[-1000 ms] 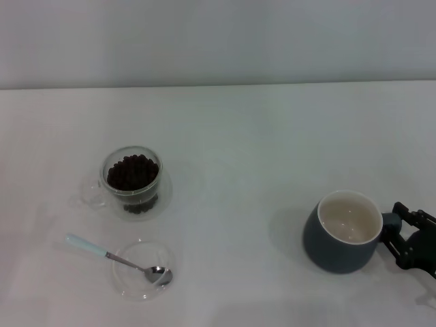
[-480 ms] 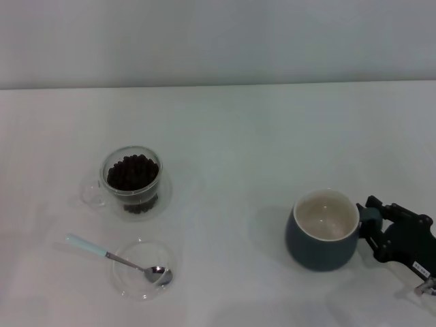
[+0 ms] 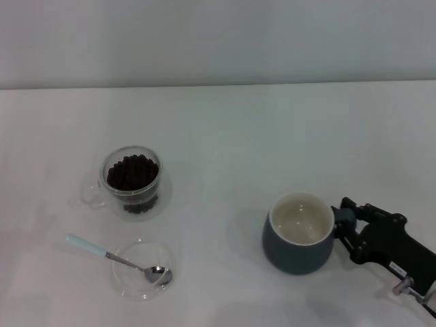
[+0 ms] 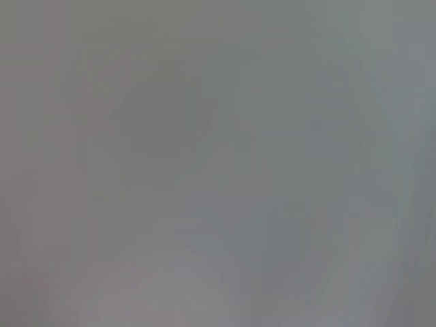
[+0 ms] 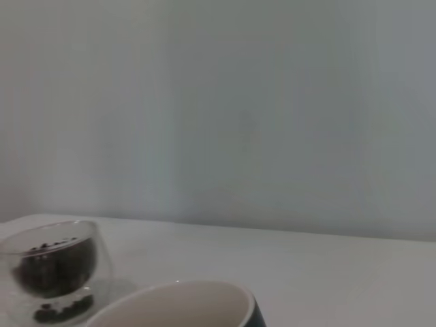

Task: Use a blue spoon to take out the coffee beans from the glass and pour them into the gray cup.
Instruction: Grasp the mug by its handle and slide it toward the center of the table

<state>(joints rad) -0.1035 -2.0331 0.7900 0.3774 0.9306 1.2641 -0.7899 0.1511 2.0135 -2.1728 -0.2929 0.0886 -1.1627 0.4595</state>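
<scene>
The gray cup (image 3: pixel 298 234) stands at the front right of the white table, empty, its handle toward my right gripper (image 3: pixel 345 228), which is shut on that handle. The glass (image 3: pixel 131 178) full of coffee beans (image 3: pixel 133 171) stands at the middle left. The blue spoon (image 3: pixel 116 258) lies in front of the glass, its bowl resting in a shallow clear dish (image 3: pixel 142 270). The right wrist view shows the cup's rim (image 5: pixel 178 303) close by and the glass (image 5: pixel 54 271) farther off. My left gripper is out of view; its wrist view shows only flat grey.
The white table (image 3: pixel 259 136) runs back to a pale wall. The shallow clear dish sits near the table's front left. Open tabletop lies between the glass and the gray cup.
My right gripper has drawn the gray cup leftward across the table, toward the glass. The glass, spoon and dish have not moved.
</scene>
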